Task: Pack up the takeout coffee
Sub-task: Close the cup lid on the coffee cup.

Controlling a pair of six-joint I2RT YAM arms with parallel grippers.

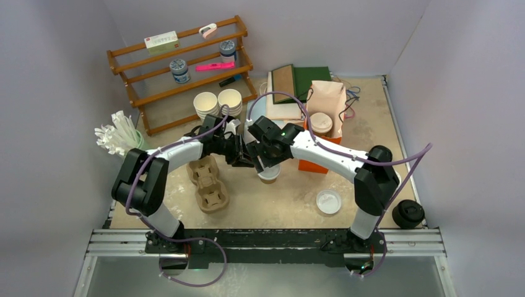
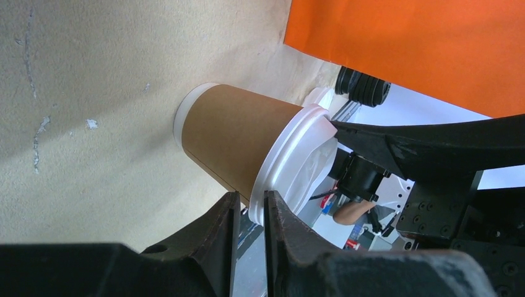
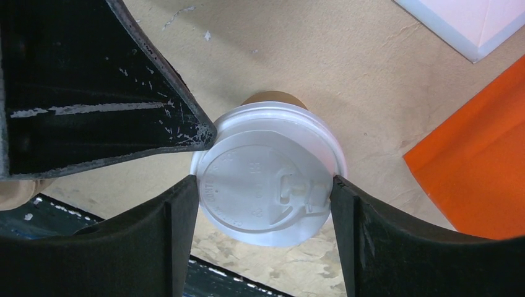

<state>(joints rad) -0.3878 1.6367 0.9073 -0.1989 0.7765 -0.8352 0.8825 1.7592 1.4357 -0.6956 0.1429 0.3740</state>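
Here, a worn tan desk (image 1: 278, 204) sits boxed in by pale lilac walls (image 1: 56, 74), with a metal rail along its near edge. One wooden shelf (image 1: 162, 93) stands at the back left. One orange paper bag (image 1: 326, 99) stands open right of centre. One pulp cup carrier (image 1: 209, 182) lies left of centre. Two stacks of plain white cups (image 1: 206, 104) stand in front of the shelf, and one black cup (image 1: 408, 213) sits near the desk's right edge. There are two brown cups. The takeout coffee cup (image 1: 269, 174) stands upright on the desk at centre, between the carrier and the orange bag. A second brown cup (image 1: 321, 122) stands inside the bag. One loose lid (image 1: 328, 202) lies flat near the front right. Both arms reach inward and meet over the centre cup. The left arm (image 1: 179, 151) comes in low from the side, and the right arm (image 1: 328, 154) points straight down. The right tool (image 3: 266, 185) stands wide, its fingers touching both sides of the cup's white lid (image 3: 247, 161) and holding it. The left tool (image 2: 251, 201) is narrow, with the lid's rim between its fingers. Whether it actually pinches the rim cannot be told.
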